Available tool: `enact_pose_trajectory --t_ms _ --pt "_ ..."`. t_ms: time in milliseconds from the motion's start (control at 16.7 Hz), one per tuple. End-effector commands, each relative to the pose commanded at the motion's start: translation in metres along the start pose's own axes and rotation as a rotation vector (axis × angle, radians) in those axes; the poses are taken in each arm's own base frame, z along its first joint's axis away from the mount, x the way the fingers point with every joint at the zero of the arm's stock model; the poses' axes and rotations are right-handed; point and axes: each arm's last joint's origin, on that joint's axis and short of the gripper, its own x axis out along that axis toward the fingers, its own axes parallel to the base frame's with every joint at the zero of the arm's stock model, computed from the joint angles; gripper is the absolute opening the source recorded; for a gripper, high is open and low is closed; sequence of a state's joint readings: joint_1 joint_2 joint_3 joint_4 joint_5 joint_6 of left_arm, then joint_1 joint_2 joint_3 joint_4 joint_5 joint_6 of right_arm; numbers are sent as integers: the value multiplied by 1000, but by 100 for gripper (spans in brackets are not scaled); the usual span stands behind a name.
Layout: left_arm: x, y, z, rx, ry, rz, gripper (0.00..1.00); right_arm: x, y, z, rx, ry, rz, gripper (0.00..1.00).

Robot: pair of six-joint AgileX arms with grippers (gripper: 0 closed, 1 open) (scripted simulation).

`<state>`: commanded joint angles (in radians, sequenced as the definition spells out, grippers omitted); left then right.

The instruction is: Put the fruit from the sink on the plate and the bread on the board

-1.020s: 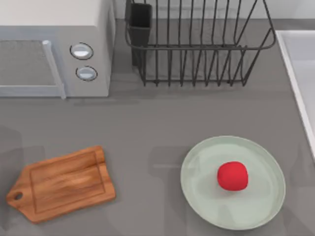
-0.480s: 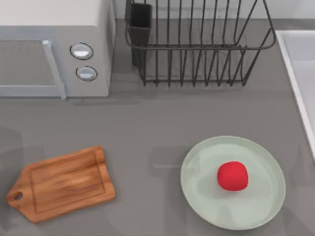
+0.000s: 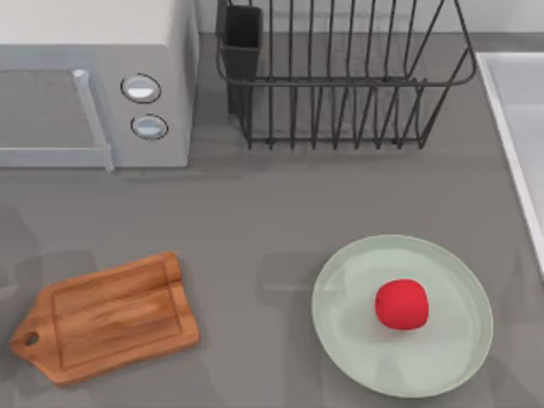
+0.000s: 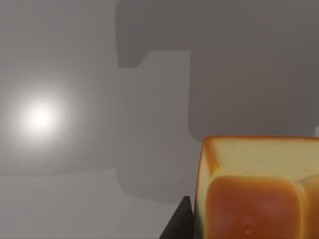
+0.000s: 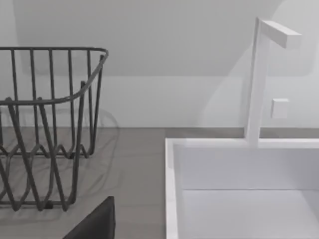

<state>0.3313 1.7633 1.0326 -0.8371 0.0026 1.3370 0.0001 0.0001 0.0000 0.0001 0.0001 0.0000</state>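
The red fruit (image 3: 401, 303) lies on the mint-green plate (image 3: 348, 340) at the front right of the counter. At the front left the wooden board (image 3: 106, 317) lies bare, its handle toward the left. The golden-brown bread (image 4: 254, 189) looms close in the left wrist view, above a grey surface. My left gripper (image 4: 185, 219) is shut on the bread, one dark finger (image 4: 178, 224) pressed against its side. A dark part of my right gripper (image 5: 94, 221) shows near the sink (image 5: 239, 199). That pale sink (image 3: 518, 110) runs along the right edge.
A microwave (image 3: 93, 85) stands at the back left. A black wire dish rack (image 3: 340, 76) stands at the back centre and also appears as the rack (image 5: 45, 129) beside the sink. A white faucet (image 5: 256, 79) rises behind the basin.
Nothing on the counter has moved. A faint shadow at the counter's left edge has shifted slightly.
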Motion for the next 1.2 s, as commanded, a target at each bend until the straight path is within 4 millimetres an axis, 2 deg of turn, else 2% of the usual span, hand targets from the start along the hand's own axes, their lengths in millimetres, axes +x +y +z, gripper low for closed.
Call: enact_pose_trajectory --t_ms 300,480,900,1200 --pt "-55 -3 0 2 5 -19 0 0 0 0 0 0 0 100" --pt "-73 -6 0 0 1 -2 0 0 0 0 0 0 0 100" --pt "-68 -5 1 -48 2 -14 0 0 0 0 0 0 0 100" --pt "-54 -4 12 -321 17 -60 0 0 0 0 0 0 0 100"
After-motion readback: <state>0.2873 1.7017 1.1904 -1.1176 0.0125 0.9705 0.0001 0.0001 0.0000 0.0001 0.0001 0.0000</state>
